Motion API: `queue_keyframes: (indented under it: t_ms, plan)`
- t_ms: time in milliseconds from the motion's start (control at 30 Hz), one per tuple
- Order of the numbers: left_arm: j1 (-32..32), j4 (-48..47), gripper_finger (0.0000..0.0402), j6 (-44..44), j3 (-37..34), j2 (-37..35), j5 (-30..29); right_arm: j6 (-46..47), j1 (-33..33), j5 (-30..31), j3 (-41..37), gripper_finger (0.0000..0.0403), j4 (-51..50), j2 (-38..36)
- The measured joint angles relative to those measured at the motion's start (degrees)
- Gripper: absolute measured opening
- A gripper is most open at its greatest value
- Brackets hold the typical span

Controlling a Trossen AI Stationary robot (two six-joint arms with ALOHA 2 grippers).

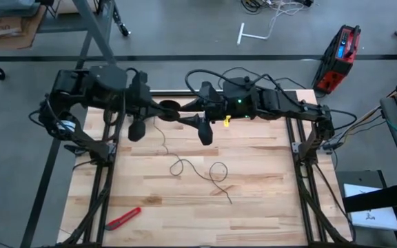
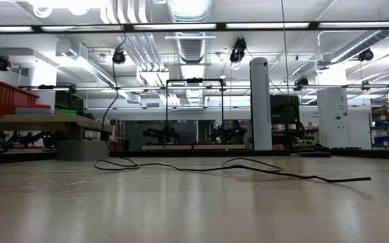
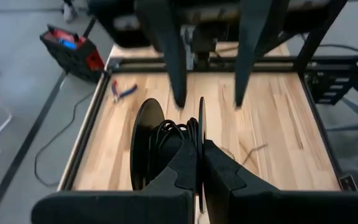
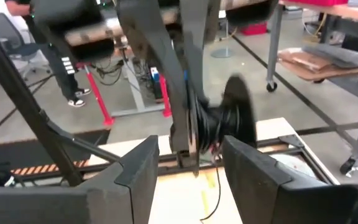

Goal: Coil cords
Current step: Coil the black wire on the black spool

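Note:
A small black reel [image 3: 160, 140] hangs above the table's far middle, shown also in the high view [image 1: 169, 107]. My left gripper [image 3: 201, 149] is shut on it, reaching from the left. The thin black cord [image 1: 185, 165] is partly wound on the reel's hub [image 3: 174, 132]. The rest trails down and lies in loose loops on the wooden table [image 1: 267, 200]; the low view shows it flat on the top [image 2: 248, 167]. My right gripper [image 4: 190, 152] stands open just right of the reel [image 4: 225, 121], its fingers [image 3: 174, 59] apart from it. My left gripper pinches the rim of one of the reel's two flanges [image 3: 201, 121] between its two fingers. It comes from the table's left, roughly level. The reel is lifted clear of the table, and slack cord falls from it to the tabletop.
A red-handled cutter [image 1: 123, 218] lies near the table's near left corner. Small pliers [image 3: 122, 92] lie by the table's far right edge. A red toolbox [image 1: 341, 55] stands on the floor beyond the far right corner. The arms' frames flank both sides.

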Motion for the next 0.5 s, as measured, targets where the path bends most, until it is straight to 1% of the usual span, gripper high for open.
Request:
queue_keyframes:
  t_ms: [200, 367, 500]
  plan:
    - [0.0, 4.1, 0.0000, 1.5, 0.0, 0.4, 0.0, 0.0, 0.2, 0.3, 0.0, 0.0171, -2.5, 0.0]
    - [0.0, 4.5, 0.0000, 1.7, 0.0, 0.2, 0.0, 0.0, 0.1, 0.5, 0.0, 0.0162, -0.5, 0.0]
    - [0.0, 4.9, 0.0000, 2.1, 0.0, 0.5, 0.3, -0.6, 0.1, 0.7, 0.0, 0.0147, 1.2, 0.0]
